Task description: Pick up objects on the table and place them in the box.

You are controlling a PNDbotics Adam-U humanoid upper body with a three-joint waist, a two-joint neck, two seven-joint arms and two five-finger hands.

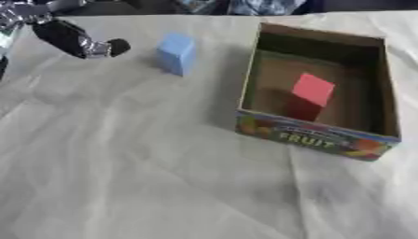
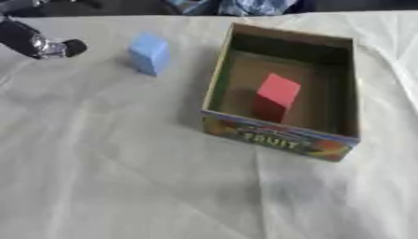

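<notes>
A light blue block (image 1: 176,52) stands on the white cloth at the upper left, a little left of the box. The cardboard box (image 1: 316,138), with "FRUIT" printed on its front wall, sits open at the upper right. A red block (image 1: 312,93) lies flat inside it. My left hand (image 1: 72,38) comes in from the upper left corner, a bent black finger with a silver joint pointing toward the blue block. There is a small gap between them, and the hand holds nothing. My right hand does not show.
A creased white cloth (image 1: 147,163) covers the table, with wide bare cloth in front of the box and block. Dark and bluish things (image 2: 245,6) lie along the far edge.
</notes>
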